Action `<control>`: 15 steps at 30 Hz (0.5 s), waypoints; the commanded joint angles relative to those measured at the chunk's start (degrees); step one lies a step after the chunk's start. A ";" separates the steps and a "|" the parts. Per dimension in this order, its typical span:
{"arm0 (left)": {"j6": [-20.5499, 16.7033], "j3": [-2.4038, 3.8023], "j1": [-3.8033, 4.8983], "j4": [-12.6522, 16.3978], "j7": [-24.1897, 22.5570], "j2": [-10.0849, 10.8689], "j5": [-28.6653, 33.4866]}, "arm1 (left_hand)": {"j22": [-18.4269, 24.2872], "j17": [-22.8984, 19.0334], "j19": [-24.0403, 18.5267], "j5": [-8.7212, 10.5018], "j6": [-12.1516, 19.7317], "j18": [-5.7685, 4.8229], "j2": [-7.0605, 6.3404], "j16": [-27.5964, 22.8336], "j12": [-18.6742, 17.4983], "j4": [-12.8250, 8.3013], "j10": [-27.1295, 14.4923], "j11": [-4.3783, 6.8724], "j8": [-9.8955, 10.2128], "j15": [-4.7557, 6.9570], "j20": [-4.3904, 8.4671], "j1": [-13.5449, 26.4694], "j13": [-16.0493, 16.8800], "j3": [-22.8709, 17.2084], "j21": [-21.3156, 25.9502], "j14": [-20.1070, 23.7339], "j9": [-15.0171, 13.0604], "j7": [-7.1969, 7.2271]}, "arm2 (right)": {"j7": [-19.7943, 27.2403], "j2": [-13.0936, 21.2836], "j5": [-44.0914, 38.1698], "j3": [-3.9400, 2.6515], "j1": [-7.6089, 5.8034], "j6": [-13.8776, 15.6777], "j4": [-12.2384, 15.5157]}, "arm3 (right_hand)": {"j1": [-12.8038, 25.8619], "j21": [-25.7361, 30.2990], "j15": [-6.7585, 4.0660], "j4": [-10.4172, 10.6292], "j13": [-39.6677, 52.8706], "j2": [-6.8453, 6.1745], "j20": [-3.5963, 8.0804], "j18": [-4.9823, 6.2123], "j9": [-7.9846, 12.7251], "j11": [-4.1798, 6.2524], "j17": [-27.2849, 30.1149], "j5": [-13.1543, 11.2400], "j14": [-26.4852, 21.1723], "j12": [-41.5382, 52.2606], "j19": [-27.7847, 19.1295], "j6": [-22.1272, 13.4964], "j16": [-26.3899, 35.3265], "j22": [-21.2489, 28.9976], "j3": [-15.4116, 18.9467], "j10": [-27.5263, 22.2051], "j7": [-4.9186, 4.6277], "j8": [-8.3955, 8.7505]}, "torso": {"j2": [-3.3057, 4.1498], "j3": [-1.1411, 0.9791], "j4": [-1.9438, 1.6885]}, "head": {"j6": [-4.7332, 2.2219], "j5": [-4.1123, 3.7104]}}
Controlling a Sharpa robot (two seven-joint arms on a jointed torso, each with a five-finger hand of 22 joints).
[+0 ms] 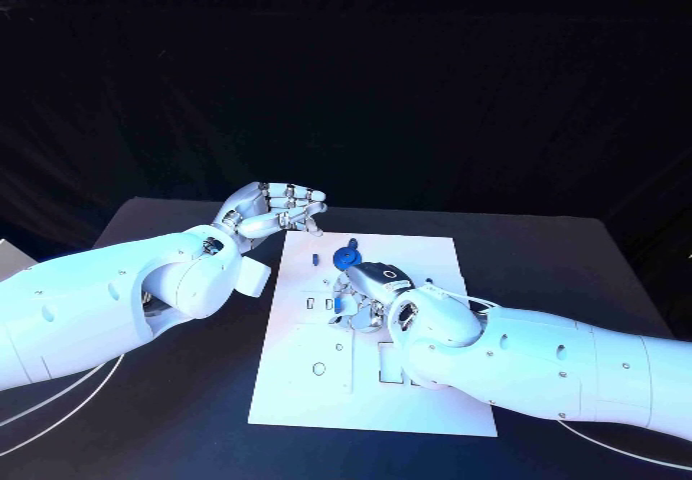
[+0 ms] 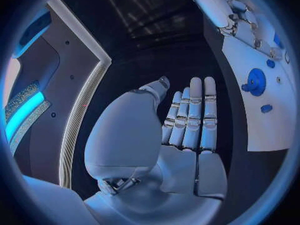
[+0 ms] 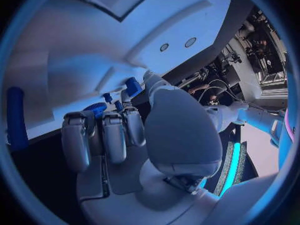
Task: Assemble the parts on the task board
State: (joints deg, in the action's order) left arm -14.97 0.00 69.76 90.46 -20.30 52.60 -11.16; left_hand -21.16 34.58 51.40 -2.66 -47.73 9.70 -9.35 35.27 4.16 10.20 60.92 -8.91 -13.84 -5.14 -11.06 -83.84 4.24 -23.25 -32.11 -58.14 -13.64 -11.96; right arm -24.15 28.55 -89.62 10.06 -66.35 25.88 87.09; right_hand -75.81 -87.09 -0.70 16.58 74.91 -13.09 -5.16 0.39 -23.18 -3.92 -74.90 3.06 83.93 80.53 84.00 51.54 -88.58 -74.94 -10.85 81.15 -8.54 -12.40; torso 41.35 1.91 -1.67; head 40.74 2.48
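Note:
The white task board (image 1: pixel 361 390) lies in the middle of the black table. A blue gear (image 1: pixel 346 258) stands on its far part, also seen as the gear (image 2: pixel 256 81) and the gear (image 3: pixel 95 107). Small blue parts (image 2: pixel 265 108) sit near it on the board (image 2: pixel 262 125). My right hand (image 1: pixel 369 292) rests over the board just nearer than the gear, fingers (image 3: pixel 112 135) curled in, with nothing plainly between them. A small blue part (image 3: pixel 132 86) stands just past its thumb. My left hand (image 1: pixel 274 210) hovers at the board's far left corner and holds nothing; its fingers (image 2: pixel 190 115) are apart from the thumb.
A long blue bar (image 3: pixel 15 117) lies at the board's edge. Cables trail over the table beside each arm, near the front edge (image 1: pixel 58 395). The near half of the board carries slots and holes (image 1: pixel 319 368). My right arm (image 2: pixel 212 5) crosses above the board.

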 commanded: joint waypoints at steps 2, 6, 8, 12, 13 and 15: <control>1.17 0.03 0.02 -0.02 0.12 -0.07 -0.19 | -0.07 0.06 -0.42 -0.12 0.10 0.36 0.37 0.26 -0.22 0.05 -0.36 -0.05 0.41 -0.08 0.12 0.24 -0.07 -0.17 -0.22 0.29 -0.08 -0.31 | 0.90 0.49 -1.53 0.02 0.07 2.14 0.82 | -0.06 0.33 0.43 0.21 5.34 1.90 -0.50 0.43 0.07 -0.01 -10.87 -0.29 5.10 -0.33 4.36 -0.79 0.10 -12.96 6.02 -0.38 -0.06 -0.22 | 0.02 0.01 -0.05 | 0.05 0.06; 1.16 -0.01 0.02 -0.43 1.32 -0.03 -1.63 | -1.06 1.10 0.33 -0.11 0.53 0.64 0.18 2.69 0.43 0.39 0.37 0.00 0.77 0.18 0.22 0.99 0.26 0.31 -1.80 -2.24 -0.03 -0.61 | 1.47 1.70 -1.75 -0.01 0.04 4.76 2.57 | -0.52 0.57 0.48 0.21 5.23 2.49 -0.53 0.49 0.10 -0.09 -10.77 -0.18 5.07 -0.44 4.25 -1.12 0.14 -12.82 7.42 -0.49 -0.15 -0.23 | -0.17 -0.02 0.07 | -0.04 -0.02; 0.87 -0.02 0.02 -0.60 2.31 -0.02 -2.48 | -2.09 2.49 1.03 -0.11 0.90 0.67 0.07 5.18 1.44 0.68 1.25 0.24 1.01 0.50 0.50 1.36 0.73 0.68 -3.41 -3.27 -0.04 -0.45 | 2.12 2.29 -1.43 -0.05 -0.12 5.46 3.35 | -1.03 0.74 0.54 0.19 5.23 2.84 -0.59 0.53 0.17 -0.17 -10.77 -0.06 5.07 -0.44 4.17 -1.36 0.15 -12.71 7.54 -0.51 -0.24 -0.16 | -0.24 -0.01 0.20 | -0.10 0.09; 0.06 -0.03 0.04 -1.35 6.83 -0.01 -5.79 | -5.23 7.02 3.58 -0.21 -0.75 0.81 -0.35 13.59 6.56 2.99 5.02 1.75 -0.39 1.85 1.72 4.06 3.58 2.92 -8.50 -7.41 -0.95 0.64 | 5.40 4.52 1.06 -0.23 -1.47 5.23 5.62 | -2.38 2.67 0.70 0.15 4.63 3.55 -0.74 1.00 0.32 -0.35 -9.92 0.11 4.86 -1.07 3.22 -1.86 0.50 -11.51 7.60 -1.17 -0.45 -0.12 | -0.55 -0.09 0.30 | -0.07 0.06; 0.42 -0.03 0.05 -1.64 8.55 -0.01 -7.12 | -6.90 13.83 5.12 -0.27 -1.93 0.86 -0.64 21.34 10.01 3.59 6.91 2.69 -1.84 2.74 2.54 4.60 5.77 4.08 -11.27 -11.84 -1.71 1.46 | 6.30 5.38 2.15 -0.29 -2.04 4.62 6.32 | -2.73 3.19 0.79 0.17 4.26 3.76 -0.81 1.12 0.40 -0.46 -9.77 0.10 4.82 -1.43 2.97 -2.26 0.57 -11.20 7.64 -1.57 -0.57 -0.02 | -0.61 -0.12 0.34 | 0.00 0.02; 1.83 -0.03 0.06 -2.31 12.13 -0.01 -10.20 | -8.74 24.10 6.39 -0.23 -2.36 0.82 -0.71 31.10 14.38 5.20 8.03 3.65 -3.02 3.44 3.34 6.33 8.82 5.81 -14.22 -17.43 -2.50 2.19 | 8.29 7.34 4.67 -0.37 -3.29 2.90 7.70 | -2.80 3.67 0.83 0.19 3.85 3.77 -0.85 1.24 0.43 -0.51 -9.59 0.07 4.77 -1.85 2.73 -2.43 0.65 -10.90 7.72 -1.99 -0.63 0.02 | -0.74 -0.19 0.41 | 0.09 0.13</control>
State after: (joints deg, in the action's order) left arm -14.84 -0.06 69.77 88.45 -14.96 52.62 -15.42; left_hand -29.42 55.72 57.29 -2.66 -49.92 9.69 -10.08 63.41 17.44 15.05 68.14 -5.47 -16.52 -1.85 -7.87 -78.18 12.38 -18.04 -45.53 -73.86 -15.95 -9.99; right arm -20.79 35.21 -88.66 9.74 -69.21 29.47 94.16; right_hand -78.11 -83.63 -0.20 16.75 74.91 -9.19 -5.57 1.12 -22.81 -4.42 -74.95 3.06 84.02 78.87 84.01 49.44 -88.26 -74.93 -3.40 79.42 -9.09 -12.40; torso 40.89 1.82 -1.41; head 40.72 2.54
